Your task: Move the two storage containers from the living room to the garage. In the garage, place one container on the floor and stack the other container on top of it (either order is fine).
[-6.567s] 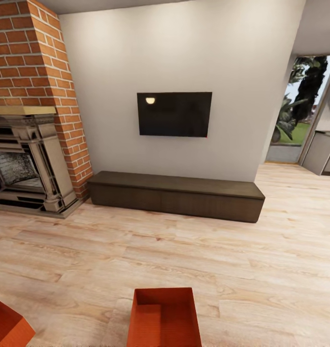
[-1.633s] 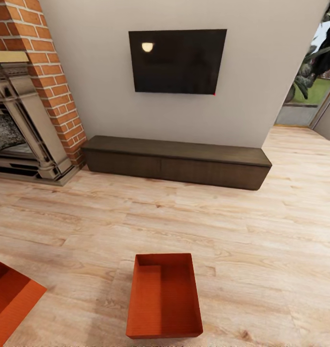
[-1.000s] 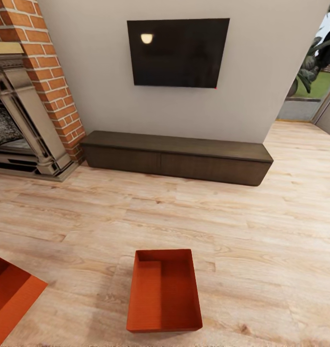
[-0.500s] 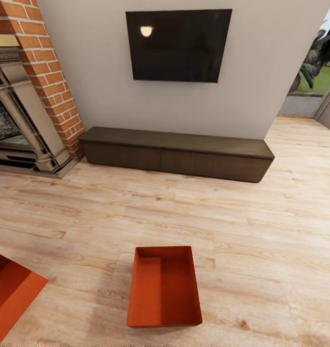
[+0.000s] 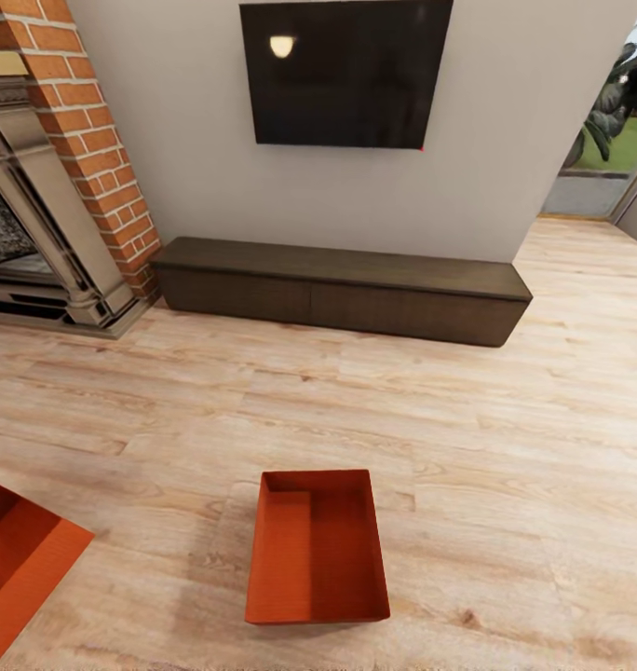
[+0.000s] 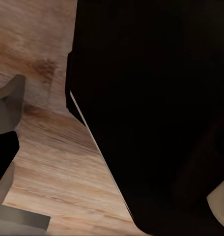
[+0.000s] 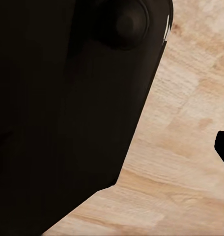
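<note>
Two orange-red open-top storage containers rest on the light wood-plank floor of the living room. One container [image 5: 317, 550] lies straight ahead of me, close by, empty and upright. The other container [image 5: 20, 559] is at the near left, cut off by the picture's edge. In the left wrist view a grey finger [image 6: 9, 105] of the left gripper shows over the wood floor, beside a dark part of my own body [image 6: 156, 108]. The right wrist view has a dark body part [image 7: 68, 98] above the same floor. Neither wrist view shows how the jaws stand.
A long dark low cabinet [image 5: 342, 291] runs along the white wall under the wall TV [image 5: 345, 73]. The red brick fireplace [image 5: 48, 177] stands at the left. A glass door with plants behind it [image 5: 607, 140] opens at the right.
The whole picture has shifted: the camera has tilted further down, so the TV looks larger and the near container sits a little higher in the picture. The containers themselves have not moved.
</note>
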Motion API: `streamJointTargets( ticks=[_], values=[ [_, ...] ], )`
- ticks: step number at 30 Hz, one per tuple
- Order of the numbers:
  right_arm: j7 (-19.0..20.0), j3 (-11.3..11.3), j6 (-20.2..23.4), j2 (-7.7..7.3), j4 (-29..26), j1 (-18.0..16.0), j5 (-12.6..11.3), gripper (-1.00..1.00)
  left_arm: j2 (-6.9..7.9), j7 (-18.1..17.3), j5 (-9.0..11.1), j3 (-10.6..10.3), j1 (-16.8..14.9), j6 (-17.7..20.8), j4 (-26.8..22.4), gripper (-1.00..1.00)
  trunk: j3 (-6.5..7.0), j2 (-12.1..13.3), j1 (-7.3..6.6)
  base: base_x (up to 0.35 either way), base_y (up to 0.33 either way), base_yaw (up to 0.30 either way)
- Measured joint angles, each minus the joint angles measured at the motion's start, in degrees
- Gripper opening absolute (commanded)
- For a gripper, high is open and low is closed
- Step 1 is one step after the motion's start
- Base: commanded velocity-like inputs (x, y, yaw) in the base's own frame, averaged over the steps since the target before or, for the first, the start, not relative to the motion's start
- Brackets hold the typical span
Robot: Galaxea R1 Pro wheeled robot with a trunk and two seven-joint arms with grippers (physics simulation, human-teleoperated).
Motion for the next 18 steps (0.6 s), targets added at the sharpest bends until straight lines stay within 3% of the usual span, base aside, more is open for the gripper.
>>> streamJointTargets(
  ticks=[5, 18],
  values=[
    [0.0, 0.0, 0.0, 0.0, 0.0, 0.0, 0.0, 1.0, -0.87, 0.0, 0.1, 0.2, 0.0, 0.0, 0.0, 1.0, -0.46, 0.0, 0.0, 0.0, 0.0, 0.0],
    [0.0, 0.0, 0.0, 0.0, 0.0, 0.0, -0.1, 1.0, -1.02, 0.0, 0.2, 0.2, 0.0, 0.1, 0.7, 1.0, -1.65, 0.0, 0.0, 0.0, 0.0, 0.0]
  ],
)
